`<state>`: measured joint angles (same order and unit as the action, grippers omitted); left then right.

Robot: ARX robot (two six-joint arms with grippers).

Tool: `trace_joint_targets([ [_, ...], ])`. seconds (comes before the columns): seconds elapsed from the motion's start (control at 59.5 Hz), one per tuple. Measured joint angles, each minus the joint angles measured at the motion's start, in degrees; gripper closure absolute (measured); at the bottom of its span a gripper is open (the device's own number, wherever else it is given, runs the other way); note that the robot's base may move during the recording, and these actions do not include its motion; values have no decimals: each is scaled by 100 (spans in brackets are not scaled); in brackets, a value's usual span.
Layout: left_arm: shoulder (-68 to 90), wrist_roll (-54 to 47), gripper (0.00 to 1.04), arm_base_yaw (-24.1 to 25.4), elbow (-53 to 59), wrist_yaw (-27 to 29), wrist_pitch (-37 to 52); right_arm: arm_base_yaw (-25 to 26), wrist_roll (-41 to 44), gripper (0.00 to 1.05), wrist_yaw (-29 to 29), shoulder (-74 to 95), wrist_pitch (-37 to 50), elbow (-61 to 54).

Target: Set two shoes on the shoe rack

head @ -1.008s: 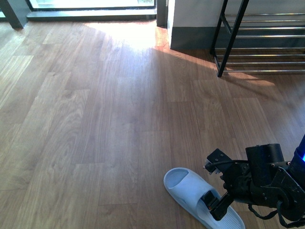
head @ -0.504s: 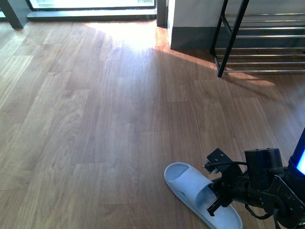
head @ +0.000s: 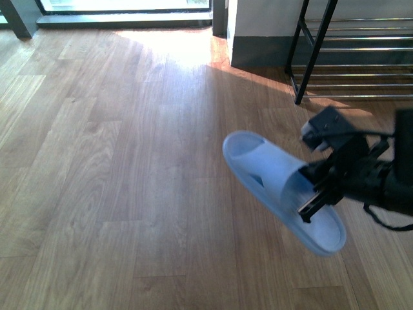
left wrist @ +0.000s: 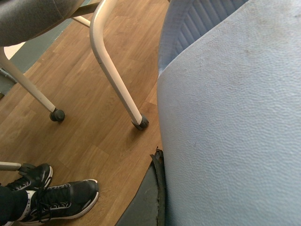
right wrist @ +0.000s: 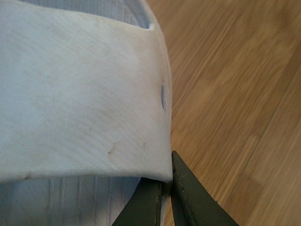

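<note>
Shoe rack [head: 315,51] stands on sunlit wood floor [head: 129,161] behind held slipper [head: 271,174].

The shoe rack [head: 314,50] stands on the wood floor beyond the pale blue slide slipper [head: 274,184], further back and a little to its right, well apart from it. Only its near end shows; the rest runs past the picture's edge. The frame is black metal: two upright posts joined by short crossbars. Thin silver rods run level between the frame ends in several tiers, one above another. The lowest rods sit just above the floor.
</note>
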<state>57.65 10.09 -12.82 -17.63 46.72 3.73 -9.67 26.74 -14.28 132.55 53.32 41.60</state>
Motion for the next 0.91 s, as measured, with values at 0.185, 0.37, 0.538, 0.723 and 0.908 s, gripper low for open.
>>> trace_joint_targets([
  [0.185,0,0,103,0,0,0,0,-46,385,103,-195,-2581,-656,-1029],
  [0.37,0,0,103,0,0,0,0,-138,461,103,-577,-5451,-1906,-1818],
  [0.538,0,0,103,0,0,2,0,-144,389,103,-616,-8323,-3213,-2212],
  [0.723,0,0,103,0,0,0,0,-129,345,103,-610,-8891,-3259,-2247],
  [0.908,-7,0,103,7,0,20,0,-133,328,103,-645,-8911,-3270,-2260],
])
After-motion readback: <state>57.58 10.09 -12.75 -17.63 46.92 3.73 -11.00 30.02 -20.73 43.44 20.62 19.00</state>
